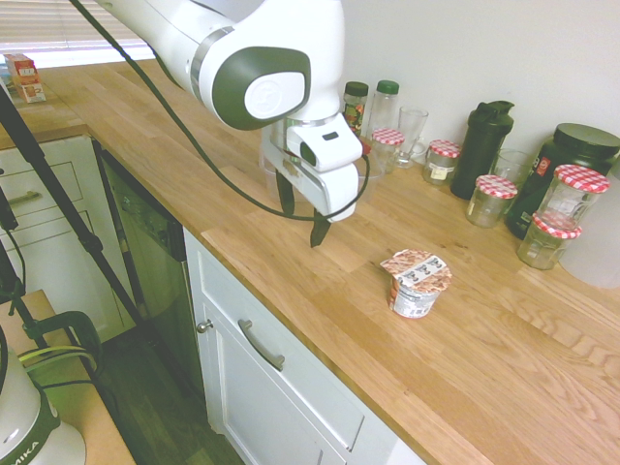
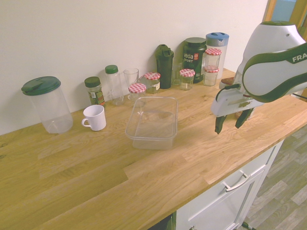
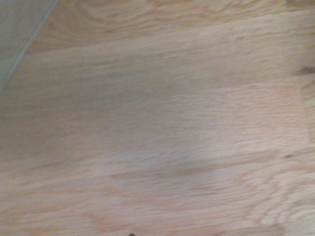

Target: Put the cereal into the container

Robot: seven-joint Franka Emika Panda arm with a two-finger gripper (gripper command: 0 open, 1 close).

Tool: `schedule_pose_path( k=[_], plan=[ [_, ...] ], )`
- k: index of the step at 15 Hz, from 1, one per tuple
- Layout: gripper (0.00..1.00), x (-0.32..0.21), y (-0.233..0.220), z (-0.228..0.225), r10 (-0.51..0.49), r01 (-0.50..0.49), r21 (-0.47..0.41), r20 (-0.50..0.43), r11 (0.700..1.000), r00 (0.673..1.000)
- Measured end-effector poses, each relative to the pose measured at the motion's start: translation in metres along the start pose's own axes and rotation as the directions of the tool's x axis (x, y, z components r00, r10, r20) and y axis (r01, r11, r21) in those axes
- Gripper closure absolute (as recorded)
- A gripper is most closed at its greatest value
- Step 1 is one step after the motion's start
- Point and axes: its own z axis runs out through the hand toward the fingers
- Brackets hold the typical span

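Observation:
The cereal (image 1: 417, 284), a small white cup with a brownish-pink foil lid, stands upright on the wooden counter near its front edge. My gripper (image 1: 302, 221) hangs open above the counter, a hand's width to the cup's left, with nothing between its fingers. The second exterior view shows the gripper (image 2: 228, 125) to the right of the container (image 2: 144, 140), a clear shallow tub that stands empty on the counter. There the arm hides the cereal. Only bare wood and an edge of the container show in the wrist view.
Glass jars with red-checked lids (image 1: 497, 199), a black shaker bottle (image 1: 484, 145) and a dark tub (image 1: 567, 160) line the wall. A white mug (image 2: 94, 117), a drinking glass (image 2: 130, 79) and a green-lidded pitcher (image 2: 48, 105) stand behind the container. The counter's front edge (image 1: 291, 310) runs close by.

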Motion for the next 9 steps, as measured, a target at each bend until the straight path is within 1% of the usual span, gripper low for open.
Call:
schedule_pose_path(
  k=[3,5,9],
  plan=[
    [0.00,0.037,0.032,-0.010,0.074,-0.074,0.040,0.004,0.996,0.997],
    [0.00,0.051,0.048,-0.009,0.121,-0.121,0.042,-0.008,0.992,0.993],
    [0.00,0.068,0.064,-0.007,0.191,-0.190,0.045,-0.028,0.981,0.981]
  ],
)
